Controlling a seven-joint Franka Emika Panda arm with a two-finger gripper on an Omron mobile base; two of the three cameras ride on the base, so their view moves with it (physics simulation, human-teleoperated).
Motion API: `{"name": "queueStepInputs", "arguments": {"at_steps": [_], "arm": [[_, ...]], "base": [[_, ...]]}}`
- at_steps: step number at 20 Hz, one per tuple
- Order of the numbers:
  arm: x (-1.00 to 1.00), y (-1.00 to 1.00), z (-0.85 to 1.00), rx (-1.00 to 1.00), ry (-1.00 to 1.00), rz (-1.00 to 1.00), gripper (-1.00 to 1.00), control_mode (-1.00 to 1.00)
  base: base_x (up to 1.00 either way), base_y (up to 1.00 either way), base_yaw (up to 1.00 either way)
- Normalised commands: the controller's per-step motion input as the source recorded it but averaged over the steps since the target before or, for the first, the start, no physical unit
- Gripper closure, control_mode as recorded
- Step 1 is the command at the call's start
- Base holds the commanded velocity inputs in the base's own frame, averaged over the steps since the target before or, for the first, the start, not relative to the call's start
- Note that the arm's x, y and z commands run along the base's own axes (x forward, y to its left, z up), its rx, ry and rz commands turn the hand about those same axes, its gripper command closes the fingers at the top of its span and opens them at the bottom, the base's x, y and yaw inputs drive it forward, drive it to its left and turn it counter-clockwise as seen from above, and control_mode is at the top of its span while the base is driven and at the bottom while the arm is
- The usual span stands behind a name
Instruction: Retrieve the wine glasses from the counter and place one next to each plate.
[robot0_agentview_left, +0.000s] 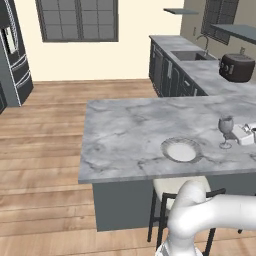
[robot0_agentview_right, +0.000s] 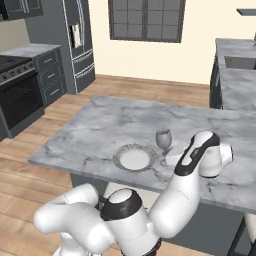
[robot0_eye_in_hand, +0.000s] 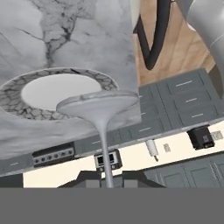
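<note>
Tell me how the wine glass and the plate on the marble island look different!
The wine glass stands tall on a thin stem; the plate lies low and flat. The glass is clear and grey-tinted; the plate is pale with a wide patterned rim. The gripper is shut on the glass's stem; nothing touches the plate. Both are round and sit close together over the island.

Arm (robot0_agentview_right: 170, 200) is showing glossy white rounded link shells with dark joint rings and one black band near the wrist. Gripper (robot0_eye_in_hand: 107, 179) is showing two small dark fingertips.
</note>
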Motion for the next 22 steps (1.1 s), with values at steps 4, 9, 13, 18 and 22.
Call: {"name": "queueStepInputs", "arguments": {"at_steps": [4, 9, 13, 18, 22], "arm": [[0.21, 0.01, -0.28, -0.03, -0.13, 0.0, 1.0, -1.0], [0.39, 0.01, -0.31, -0.01, -0.16, 0.0, 1.0, -1.0], [0.39, 0.0, -0.34, 0.0, -0.03, 0.0, 1.0, -1.0], [0.39, 0.0, -0.36, 0.01, 0.05, 0.0, 1.0, -1.0], [0.28, 0.0, -0.37, 0.03, 0.07, 0.0, 1.0, -1.0]], "base": [[0.0, 0.0, 0.0], [0.0, 0.0, 0.0], [0.0, 0.0, 0.0], [0.0, 0.0, 0.0], [0.0, 0.0, 0.0]]}}
